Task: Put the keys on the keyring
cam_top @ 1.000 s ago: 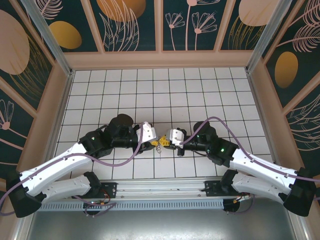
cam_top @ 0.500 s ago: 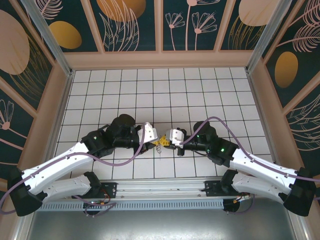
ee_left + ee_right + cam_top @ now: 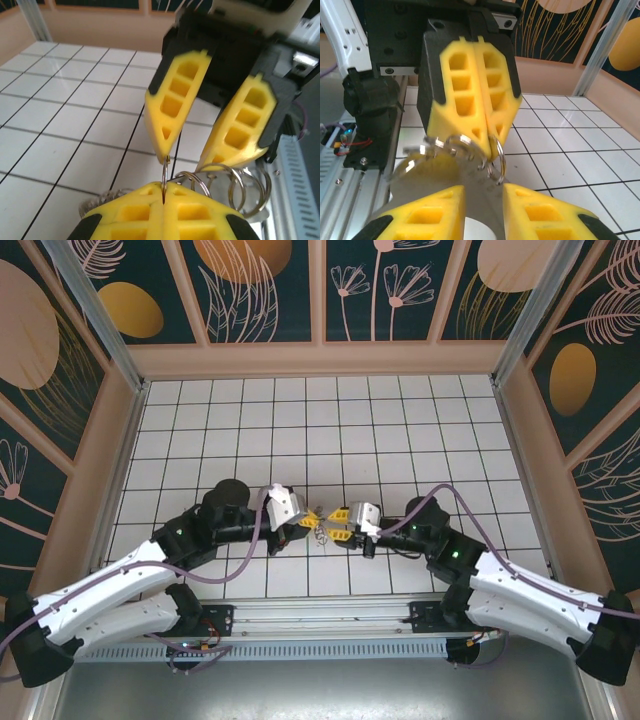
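The keyring [image 3: 322, 531] hangs between the two grippers well above the tiles, as a cluster of thin silver wire rings [image 3: 227, 184]. My left gripper [image 3: 164, 187] is shut on one wire ring [image 3: 496, 152], which stands edge-on between its yellow fingertips. My right gripper [image 3: 484, 192] faces it with jaws apart. One of its fingertips [image 3: 165, 145] touches the top of that ring. A blurred grey metal piece [image 3: 440, 172] of the keyring lies close in front of the right wrist camera. The keys are out of view.
White tiled floor [image 3: 320, 430] with low tan walls [image 3: 320, 358] on three sides. The aluminium rail [image 3: 320, 622] carrying both arm bases runs along the near edge. The grippers [image 3: 308, 521] [image 3: 340, 523] meet tip to tip above the tiles near that edge.
The right gripper's jaws have opened and its wrist has drawn back to the right. The left gripper has closed fully on the wire ring and shifted slightly left.
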{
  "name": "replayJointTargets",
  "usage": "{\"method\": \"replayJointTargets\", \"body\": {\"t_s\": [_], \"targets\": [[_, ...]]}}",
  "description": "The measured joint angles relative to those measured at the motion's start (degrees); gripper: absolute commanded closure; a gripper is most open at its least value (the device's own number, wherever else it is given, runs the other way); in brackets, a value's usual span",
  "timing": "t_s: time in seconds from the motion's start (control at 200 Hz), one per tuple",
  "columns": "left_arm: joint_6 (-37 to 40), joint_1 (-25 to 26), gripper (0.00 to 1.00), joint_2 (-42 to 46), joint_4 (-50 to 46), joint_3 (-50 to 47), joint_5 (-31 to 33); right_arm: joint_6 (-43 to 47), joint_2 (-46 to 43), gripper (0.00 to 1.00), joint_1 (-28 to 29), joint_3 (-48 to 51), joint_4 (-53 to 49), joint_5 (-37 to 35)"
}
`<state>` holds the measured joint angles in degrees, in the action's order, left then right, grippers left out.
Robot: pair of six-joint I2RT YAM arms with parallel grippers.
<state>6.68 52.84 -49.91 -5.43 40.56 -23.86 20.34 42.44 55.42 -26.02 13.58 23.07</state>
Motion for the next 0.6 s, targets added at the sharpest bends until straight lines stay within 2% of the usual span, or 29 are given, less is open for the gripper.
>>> {"method": "replayJointTargets", "body": {"t_s": [0.29, 0.601], "targets": [[-4.3, 0.0, 1.00, 2.5, 9.0, -2.9, -4.9, -3.9, -3.7, 0.76, 0.1, 2.8, 4.7, 1.5], [-3.7, 0.0, 1.00, 2.5, 8.1, -3.3, -5.6, -5.5, -4.5, 0.77, 0.1, 3.2, 8.4, 1.6]]}}
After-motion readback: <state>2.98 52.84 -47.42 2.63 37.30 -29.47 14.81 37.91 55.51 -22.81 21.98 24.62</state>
